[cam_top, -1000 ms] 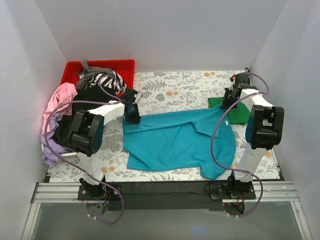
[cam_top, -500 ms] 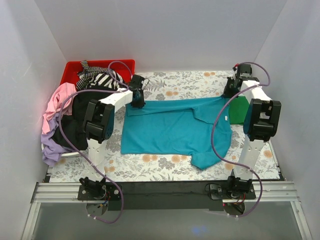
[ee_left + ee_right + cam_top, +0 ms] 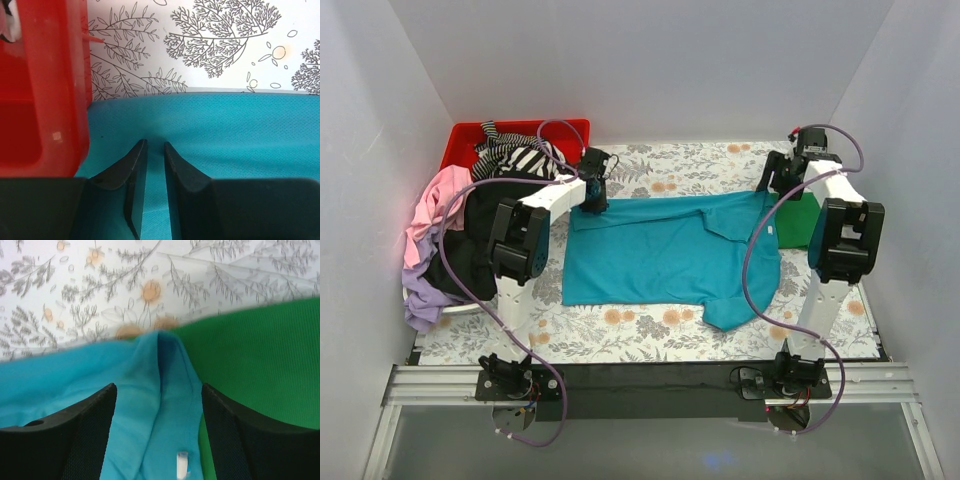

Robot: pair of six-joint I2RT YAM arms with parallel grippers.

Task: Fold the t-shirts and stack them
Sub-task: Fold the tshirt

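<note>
The teal t-shirt (image 3: 660, 255) lies spread flat on the table (image 3: 660, 170). The left gripper (image 3: 153, 145) pinches its 10 o'clock corner with narrow jaws. The right gripper (image 3: 159, 387) stands wide apart astride a raised fold at its 2 o'clock corner, where the green t-shirt (image 3: 260, 355) touches at 3 o'clock.

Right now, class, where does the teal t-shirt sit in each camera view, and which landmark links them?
Top external: teal t-shirt spread flat mid-table.
Left wrist: teal t-shirt fills the lower half.
Right wrist: teal t-shirt lower left and centre.
Shared landmark: floral tablecloth beyond its far edge.
</note>
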